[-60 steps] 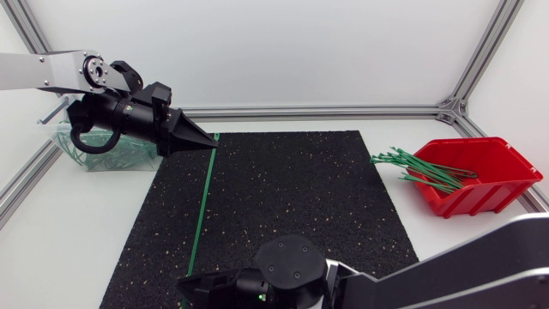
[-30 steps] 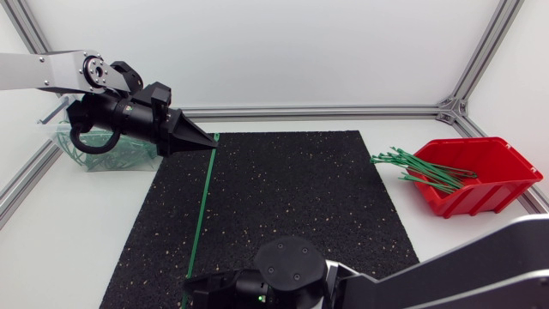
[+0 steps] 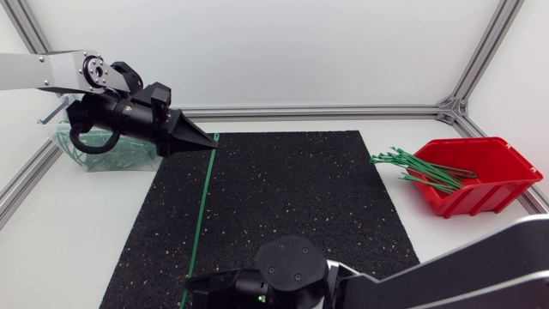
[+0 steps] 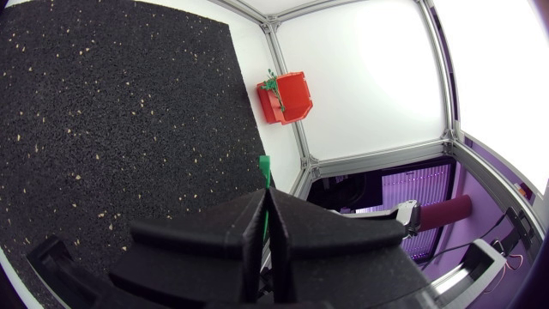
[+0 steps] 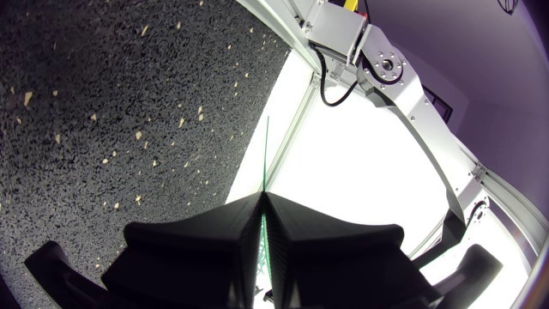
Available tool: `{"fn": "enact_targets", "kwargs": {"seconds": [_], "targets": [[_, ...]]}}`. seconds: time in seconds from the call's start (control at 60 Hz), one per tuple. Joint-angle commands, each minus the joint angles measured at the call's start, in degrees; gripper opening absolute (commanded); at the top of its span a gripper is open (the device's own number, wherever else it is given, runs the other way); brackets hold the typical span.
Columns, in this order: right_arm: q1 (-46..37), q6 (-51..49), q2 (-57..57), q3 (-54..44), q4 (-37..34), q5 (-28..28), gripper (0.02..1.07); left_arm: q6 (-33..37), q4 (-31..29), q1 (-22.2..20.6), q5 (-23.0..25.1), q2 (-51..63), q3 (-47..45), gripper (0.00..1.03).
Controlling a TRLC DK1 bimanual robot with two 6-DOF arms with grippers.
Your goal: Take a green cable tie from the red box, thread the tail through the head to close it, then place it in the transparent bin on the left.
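Green cable tie (image 3: 200, 215), head end showing, is pinched by left fingers (image 3: 190, 137) and right fingers (image 3: 206, 287).

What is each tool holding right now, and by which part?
One green cable tie, stretched between them: left tool is shut near one end, right tool near the other. The end at the left tool is the head.

Surface: white tabletop (image 3: 77, 232)
Middle: black speckled rubber mat (image 3: 283, 189), flat
Right: red plastic box (image 3: 480, 199), just off the mat
Left rear: transparent plastic bin (image 3: 107, 160), near the mat's corner
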Motion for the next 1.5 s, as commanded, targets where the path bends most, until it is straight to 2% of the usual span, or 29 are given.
{"fn": "enact_targets", "kwargs": {"seconds": [0.0,0.15,0.383,0.967,1.1,1.25,1.333,1.483], "targets": [[-0.1,-0.9,-0.6,-0.2,1.0,0.2,0.08,1.6,-0.9,-0.4,0.0,0.4,0.0,0.03],[-0.6,2.8,-0.9,-0.4,1.2,0.2,0.08,2.1,-0.9,-0.3,-0.1,-0.5,-0.6,0.03],[-2.0,16.8,-2.6,-0.4,0.8,1.4,0.08,3.4,-0.8,-0.1,0.0,-1.6,-1.6,0.03],[-0.3,48.0,-10.1,-5.0,-2.8,10.9,0.08,3.5,3.9,-1.5,1.7,-6.4,-7.5,0.03],[-0.4,57.1,-15.3,-4.9,-12.2,11.0,0.08,2.7,6.2,-2.4,2.3,-7.6,-9.2,0.03],[-0.3,67.3,-24.0,-4.1,-25.9,9.3,0.08,0.2,10.9,-3.5,2.9,-9.2,-11.7,0.03],[-1.1,73.0,-28.3,-3.0,-33.7,7.0,0.08,-2.8,15.0,-4.7,2.9,-10.0,-13.5,0.03],[-1.3,78.3,-32.8,-3.3,-39.1,4.7,0.08,-11.9,25.8,-6.4,2.8,-12.8,-16.8,0.03]]}}
